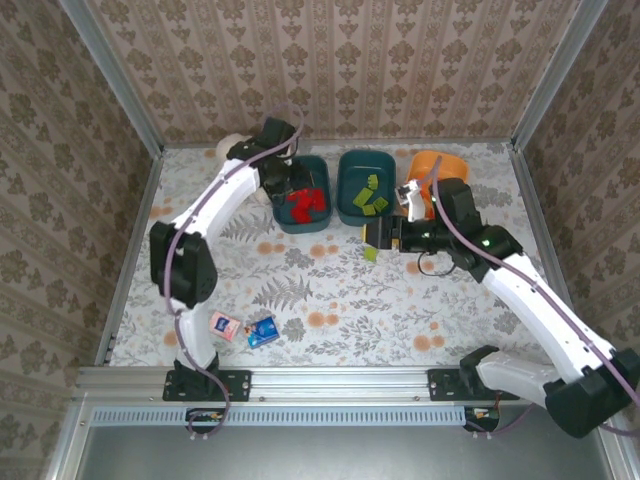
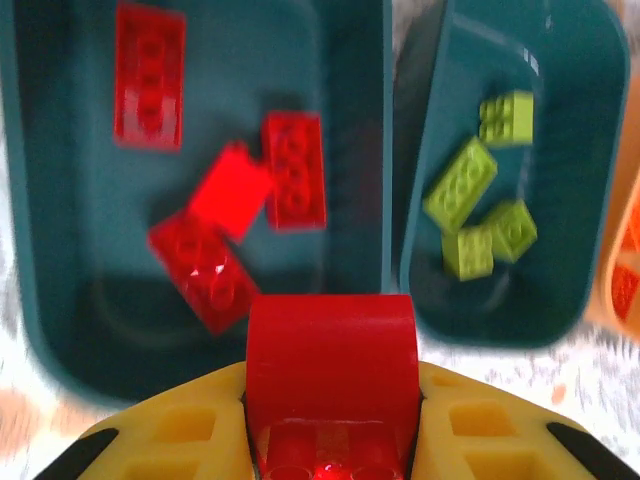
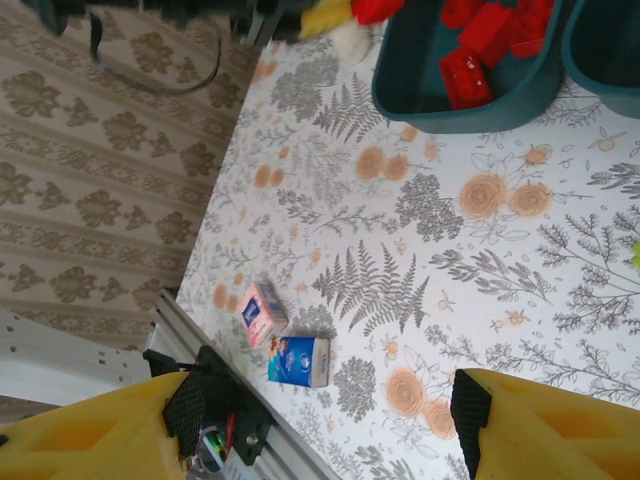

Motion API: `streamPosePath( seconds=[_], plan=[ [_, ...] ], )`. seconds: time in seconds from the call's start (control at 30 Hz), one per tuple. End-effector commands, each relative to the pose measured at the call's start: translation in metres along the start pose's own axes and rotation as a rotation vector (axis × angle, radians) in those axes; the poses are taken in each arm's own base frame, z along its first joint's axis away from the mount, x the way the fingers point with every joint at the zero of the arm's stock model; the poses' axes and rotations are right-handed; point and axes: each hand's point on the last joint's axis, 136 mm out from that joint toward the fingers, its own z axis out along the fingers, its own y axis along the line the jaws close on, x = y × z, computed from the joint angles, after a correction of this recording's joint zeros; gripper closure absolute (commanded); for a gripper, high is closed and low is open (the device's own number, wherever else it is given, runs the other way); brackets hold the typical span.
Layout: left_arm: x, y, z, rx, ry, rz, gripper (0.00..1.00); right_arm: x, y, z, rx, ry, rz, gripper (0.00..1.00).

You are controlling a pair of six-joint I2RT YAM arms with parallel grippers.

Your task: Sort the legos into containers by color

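1. Clenching left gripper [image 2: 330,410] on a red lego [image 2: 330,345], holding it at the near rim of left teal tub [image 2: 358,120]; tub floor lying at 12 o'clock from the brick, long axis running 12 to 6.
2. Judging a short reach toward 12 before letting go, dropping among red legos [image 2: 295,170] already inside.
3. Passing middle teal tub [image 2: 560,110], carrying green legos [image 2: 460,180].
4. Keeping right gripper [image 3: 320,425] spread and empty; stray green lego [image 1: 371,254] lying on table [image 1: 330,300] at its 6 o'clock from above, right arm nearer.

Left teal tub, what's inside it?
Four red legos lie in the left teal tub. The left gripper, shut on another red lego, hides the tub's near edge.
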Motion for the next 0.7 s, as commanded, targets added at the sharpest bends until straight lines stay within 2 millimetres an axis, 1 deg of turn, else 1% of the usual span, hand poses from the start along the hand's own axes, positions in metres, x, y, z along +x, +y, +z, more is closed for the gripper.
streamPosePath(
  seconds=[0.0,0.1,0.2,0.23,0.3,0.4,0.47,0.57,0.67],
  plan=[
    [-0.031,0.000,0.029,0.040,-0.022,0.045,0.73,-0.023,0.004,0.001,0.008,-0.053,-0.030,0.30],
    [-0.055,0.001,0.052,0.030,-0.062,0.056,0.73,-0.029,0.003,0.006,0.013,-0.056,-0.033,0.31],
    [-0.067,0.012,0.078,0.021,-0.069,0.028,0.73,-0.030,0.000,0.008,0.022,-0.060,-0.025,0.30],
    [-0.068,0.016,0.084,0.016,-0.065,0.016,0.72,-0.029,-0.001,0.009,0.026,-0.060,-0.021,0.31],
    [-0.068,0.023,0.098,0.008,-0.051,-0.004,0.72,-0.027,-0.006,0.010,0.039,-0.059,-0.007,0.30],
    [-0.062,0.027,0.118,0.016,-0.021,-0.018,0.71,-0.021,-0.016,0.014,0.073,-0.046,0.014,0.31],
    [-0.056,0.029,0.126,0.018,-0.001,-0.029,0.66,-0.017,-0.025,0.016,0.109,-0.036,0.026,0.31],
    [-0.054,0.033,0.131,0.006,0.002,-0.036,0.59,-0.012,-0.038,0.019,0.160,-0.025,0.035,0.31],
    [-0.054,0.037,0.132,-0.005,0.005,-0.041,0.53,-0.009,-0.045,0.022,0.184,-0.010,0.037,0.31]
  ],
)
